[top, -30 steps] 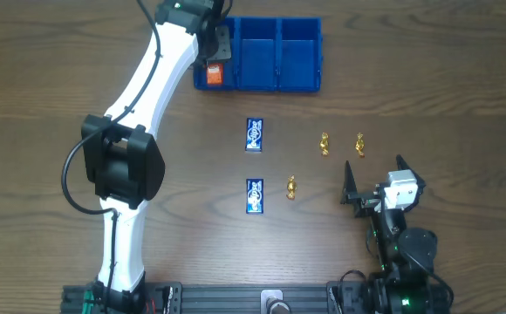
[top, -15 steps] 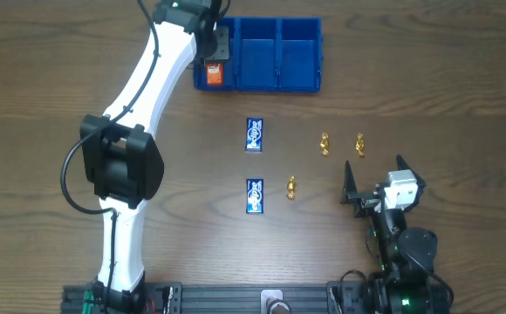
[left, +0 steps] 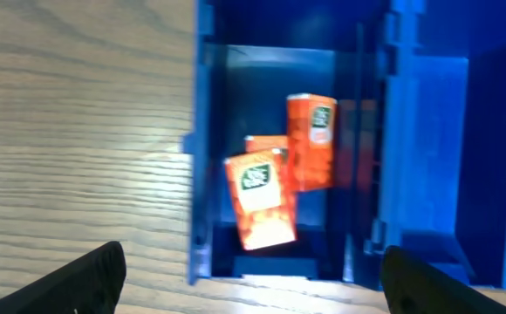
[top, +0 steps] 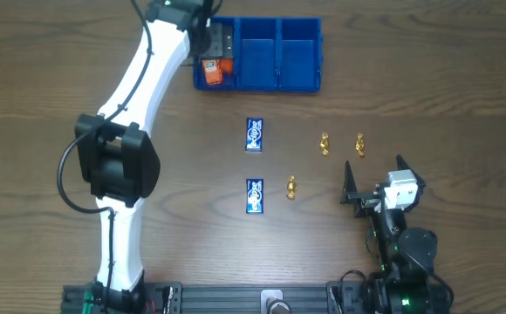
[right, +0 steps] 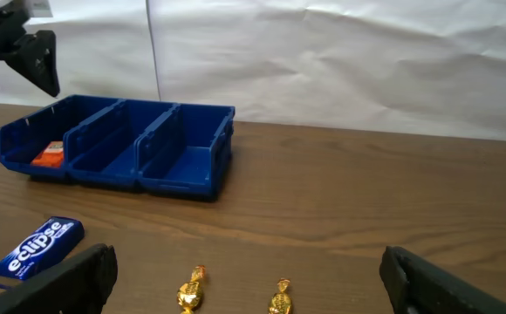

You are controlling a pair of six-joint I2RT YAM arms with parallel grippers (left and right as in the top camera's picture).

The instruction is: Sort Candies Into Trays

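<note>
A blue three-compartment tray [top: 297, 85] stands at the far side of the table. Its left compartment holds three orange candy boxes [left: 256, 201], one leaning on the others. My left gripper [top: 220, 42] hangs open over that compartment with nothing between its fingers [left: 87, 277]. Two blue gum packs [top: 255, 135] [top: 254, 195] and three gold-wrapped candies [top: 324, 144] [top: 359, 145] [top: 291, 187] lie on the wood mid-table. My right gripper [top: 373, 187] stands open and empty near the front right, just right of the nearest gold candy.
The tray's middle compartment [top: 258, 52] and right compartment [top: 298, 52] look bare. A white wall [right: 340, 61] backs the table behind the tray. Bare wood [top: 427, 105] spreads to the right of the candies.
My left arm has drawn slightly up the view above the tray's left compartment. The right arm and the loose candies have not moved.
</note>
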